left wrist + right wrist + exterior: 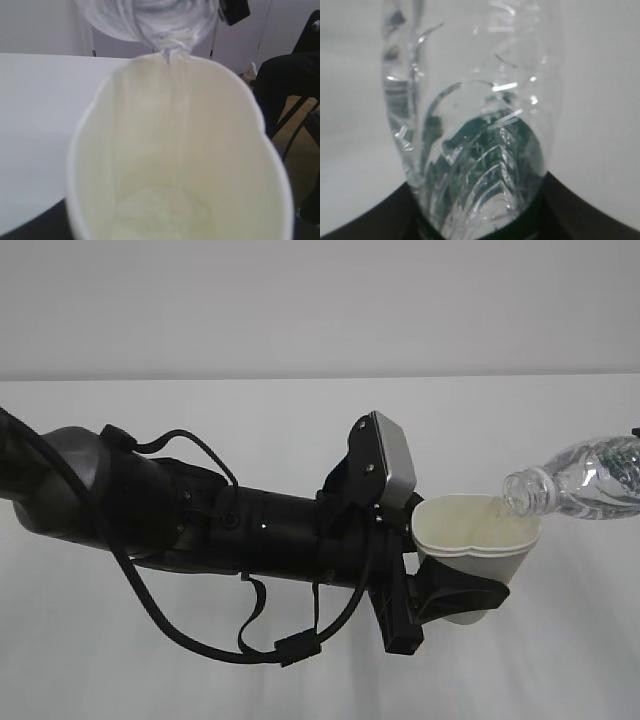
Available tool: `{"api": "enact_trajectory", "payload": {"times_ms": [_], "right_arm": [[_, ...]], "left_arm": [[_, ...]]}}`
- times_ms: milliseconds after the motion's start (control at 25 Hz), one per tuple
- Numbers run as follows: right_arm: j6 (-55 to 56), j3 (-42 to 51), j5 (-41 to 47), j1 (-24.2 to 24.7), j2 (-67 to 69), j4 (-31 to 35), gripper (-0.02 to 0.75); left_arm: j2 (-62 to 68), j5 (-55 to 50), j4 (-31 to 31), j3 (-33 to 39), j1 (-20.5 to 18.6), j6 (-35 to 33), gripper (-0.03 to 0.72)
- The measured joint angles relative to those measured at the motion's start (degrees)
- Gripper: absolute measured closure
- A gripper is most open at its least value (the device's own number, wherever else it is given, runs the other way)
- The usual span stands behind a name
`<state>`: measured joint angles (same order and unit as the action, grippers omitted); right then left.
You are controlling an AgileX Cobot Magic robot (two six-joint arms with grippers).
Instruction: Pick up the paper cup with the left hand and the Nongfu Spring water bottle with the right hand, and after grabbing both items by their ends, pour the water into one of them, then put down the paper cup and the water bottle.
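Observation:
My left gripper [462, 592] is shut on the white paper cup [478, 540] and holds it upright above the table, its rim pinched out of round. The cup [175, 150] fills the left wrist view, with a little water in its cream bottom. The clear Nongfu Spring water bottle [585, 478] lies tilted at the right, its open mouth over the cup's far rim. A thin stream of water [172, 65] runs into the cup. My right gripper [480, 222] is shut on the bottle [470, 115], black fingers [365, 222] on either side; it is outside the exterior view.
The white table [300, 420] runs back to a pale wall. In the left wrist view the table ends at the right, where dark legs and a chair frame [290, 90] stand on the floor. My thick left arm [200, 520] with looping cables spans the table's left half.

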<state>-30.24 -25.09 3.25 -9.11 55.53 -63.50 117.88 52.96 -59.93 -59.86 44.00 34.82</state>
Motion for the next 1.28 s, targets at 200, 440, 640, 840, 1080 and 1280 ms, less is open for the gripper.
{"api": "enact_trajectory", "payload": {"times_ms": [200,440,640,840,1080,1280], "right_arm": [[0.0,0.0,0.0,0.0,0.0,-0.6,0.381],[0.0,0.0,0.0,0.0,0.0,-0.9,0.381],[0.0,0.0,0.0,0.0,0.0,-1.0,0.381],[0.0,0.0,0.0,0.0,0.0,-1.0,0.381],[0.0,0.0,0.0,0.0,0.0,-1.0,0.381],[0.0,0.0,0.0,0.0,0.0,-1.1,0.381]], "left_arm": [[0.0,0.0,0.0,0.0,0.0,0.0,0.298],[0.0,0.0,-0.1,0.0,0.0,0.0,0.298],[0.0,0.0,-0.1,0.0,0.0,0.0,0.298],[0.0,0.0,-0.1,0.0,0.0,0.0,0.298],[0.0,0.0,-0.2,0.0,0.0,0.0,0.298],[0.0,0.0,-0.3,0.0,0.0,0.1,0.298]]}}
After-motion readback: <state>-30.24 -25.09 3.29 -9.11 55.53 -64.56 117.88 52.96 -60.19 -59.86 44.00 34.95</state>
